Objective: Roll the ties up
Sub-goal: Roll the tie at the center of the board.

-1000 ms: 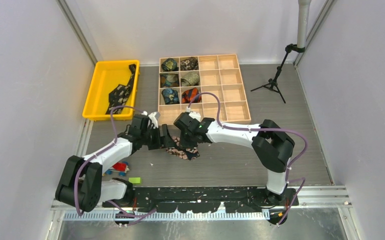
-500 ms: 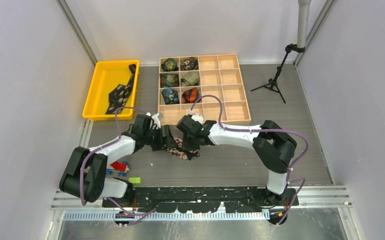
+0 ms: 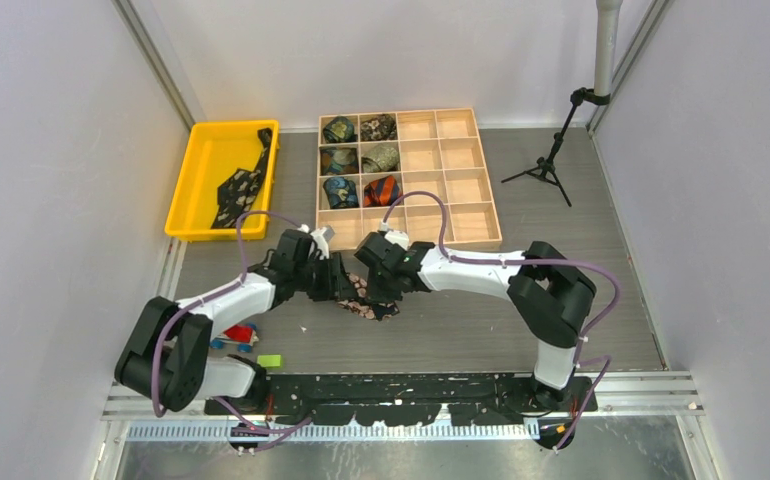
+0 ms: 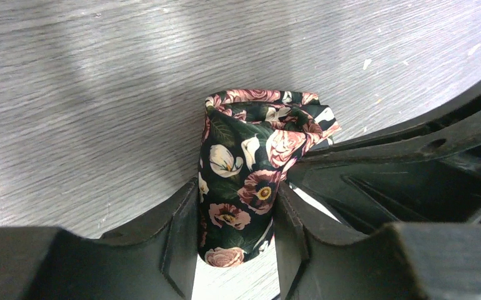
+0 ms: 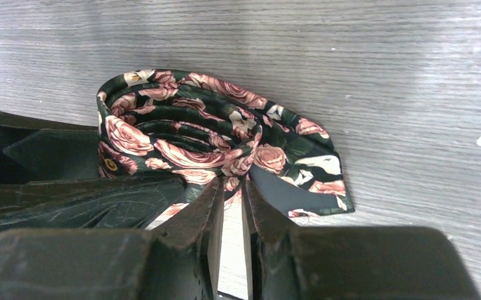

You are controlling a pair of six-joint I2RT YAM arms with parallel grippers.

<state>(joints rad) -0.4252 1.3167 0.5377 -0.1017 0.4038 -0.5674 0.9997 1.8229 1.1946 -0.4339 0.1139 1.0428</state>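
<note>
My left gripper [image 4: 237, 212] is pinching the floral tie [image 4: 241, 181], which is wound into a coil. The coil stands on its edge between my two fingers, both pressed against its sides, and its top rises clear above the fingertips. The tie is dark green-black with pink roses and cream lilies. It sits on the grey table [image 3: 481, 320] in front of both arms, near the middle and just short of the near edge of the wooden box [image 3: 461, 185]. My right gripper [image 5: 232, 190] comes in from the opposite side and is nearly pressed together, with only a thin slit of light between the fingers. It is nipping a fold of cloth at the near rim of the coil. From that wrist I can see the layers spiralling inward, and a loose pointed end lies flat on the table to the right of the coil, touching it. From above, my two grippers meet head to head over the tie, close enough that I cannot tell whether they touch. The rolled ties [image 3: 361, 158] fill six compartments of the box, in its two left columns and its three far rows. To the left of the box is a yellow tray [image 3: 201, 180], and the black tie [image 3: 241, 180] with pale dots lies unrolled along its right side, one end reaching up near the far rim. A small tripod [image 3: 546, 165] stands at the far right. A few coloured blocks [image 3: 241, 335] lie by my left arm near its base.
</note>
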